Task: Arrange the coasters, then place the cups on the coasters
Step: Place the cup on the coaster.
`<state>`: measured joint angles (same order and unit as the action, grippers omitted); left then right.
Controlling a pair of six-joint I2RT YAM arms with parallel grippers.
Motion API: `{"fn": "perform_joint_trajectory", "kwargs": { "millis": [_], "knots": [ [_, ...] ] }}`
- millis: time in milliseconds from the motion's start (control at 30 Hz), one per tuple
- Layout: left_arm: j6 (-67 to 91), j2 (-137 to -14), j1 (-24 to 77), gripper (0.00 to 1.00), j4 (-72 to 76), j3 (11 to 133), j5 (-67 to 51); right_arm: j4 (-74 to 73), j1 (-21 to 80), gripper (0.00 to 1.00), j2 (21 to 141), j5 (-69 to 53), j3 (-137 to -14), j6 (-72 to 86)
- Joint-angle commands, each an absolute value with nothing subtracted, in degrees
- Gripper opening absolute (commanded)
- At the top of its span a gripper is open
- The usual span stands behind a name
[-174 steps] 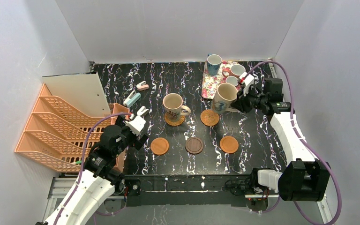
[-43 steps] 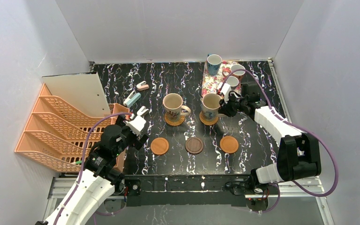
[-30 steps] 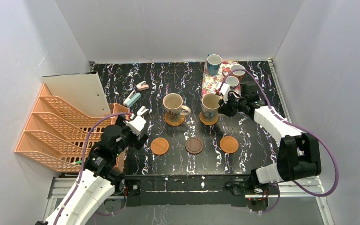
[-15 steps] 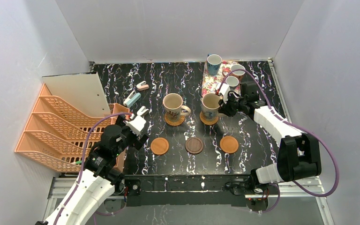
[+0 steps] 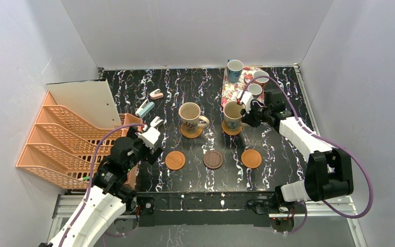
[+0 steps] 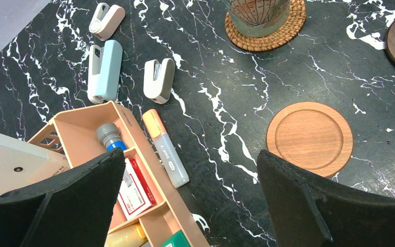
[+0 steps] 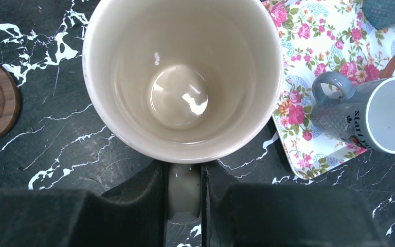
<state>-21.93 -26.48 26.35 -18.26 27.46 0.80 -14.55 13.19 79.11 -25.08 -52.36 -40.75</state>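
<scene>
My right gripper (image 7: pixel 184 190) is shut on the handle of a large beige cup (image 7: pixel 182 77), which stands upright over a woven coaster (image 5: pixel 231 128); contact with it is hidden. The other beige cup (image 5: pixel 189 114) sits on the second woven coaster (image 5: pixel 191 131). In a front row lie a smooth orange-brown coaster (image 5: pixel 175 160), a dark brown coaster (image 5: pixel 213 159) and another orange-brown coaster (image 5: pixel 251 158). Three smaller cups, one of them blue (image 5: pixel 234 67), stand on the floral tray (image 5: pixel 231 92). My left gripper (image 6: pixel 190 195) hangs open and empty beside the orange-brown coaster (image 6: pixel 309 138).
An orange file rack (image 5: pixel 67 139) fills the left side, with a pen organiser (image 6: pixel 128 170) at its near corner. Three small staplers (image 6: pixel 105 69) lie on the table behind it. The grey-blue cup (image 7: pixel 370 116) on the tray is close to the held cup's right.
The right arm carried the beige cup from the tray's edge down over the woven coaster, then nudged it slightly right in the last second. The left arm has not moved.
</scene>
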Motion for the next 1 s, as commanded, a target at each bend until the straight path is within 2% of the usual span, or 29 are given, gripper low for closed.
{"fn": "perform_joint_trajectory", "kwargs": {
  "millis": [0,967],
  "knots": [
    [-22.31,-26.28,26.10,0.98,-18.72,27.16,0.09,-11.29,12.93,0.01,76.50,-26.78,-53.06,-42.01],
    [-22.30,-26.43,26.10,0.98,-18.72,27.16,0.09,-11.87,12.74,0.04,75.24,-28.78,-50.72,-41.85]
  ]
}}
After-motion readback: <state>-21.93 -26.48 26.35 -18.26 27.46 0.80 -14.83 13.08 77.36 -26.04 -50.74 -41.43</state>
